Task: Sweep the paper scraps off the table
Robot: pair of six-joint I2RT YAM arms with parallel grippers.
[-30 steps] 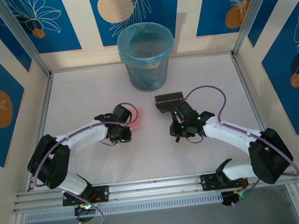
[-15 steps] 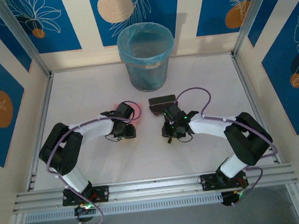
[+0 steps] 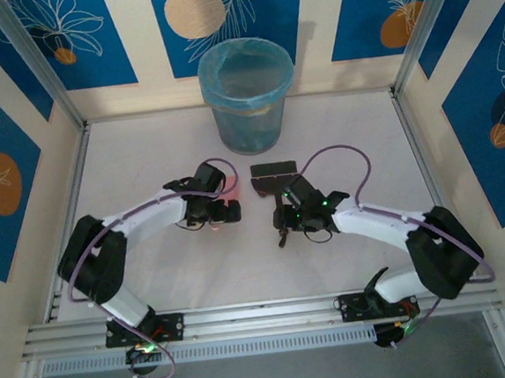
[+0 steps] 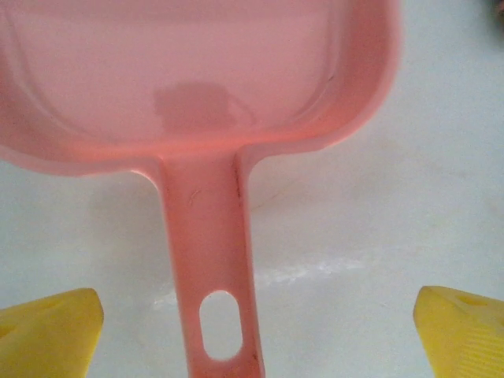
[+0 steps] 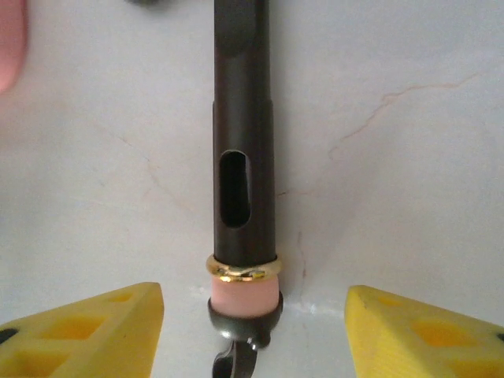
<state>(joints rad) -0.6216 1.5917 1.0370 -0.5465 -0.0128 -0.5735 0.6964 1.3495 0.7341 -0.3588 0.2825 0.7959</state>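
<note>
Two tools lie flat on the large white table (image 3: 144,163) edged in aluminium rail, side by side in front of the round bin with a pale blue liner (image 3: 247,97). The pink plastic dustpan (image 4: 197,71) rests with its handle pointing back between the yellow fingers (image 4: 47,331) of the left gripper (image 4: 256,323), which stand wide apart and clear of it. The dark, slotted brush handle with a gold ring and pink end cap (image 5: 242,157) lies likewise within the right gripper (image 5: 253,323), whose jaws are parted and touch nothing. I judge both tools are placed this way because the sweeping is done: each sits squarely on the table, supported by it alone. Where the paper scraps are I cannot tell; the bin's inside is too dim to read. No brand, label or writing is legible anywhere.
</note>
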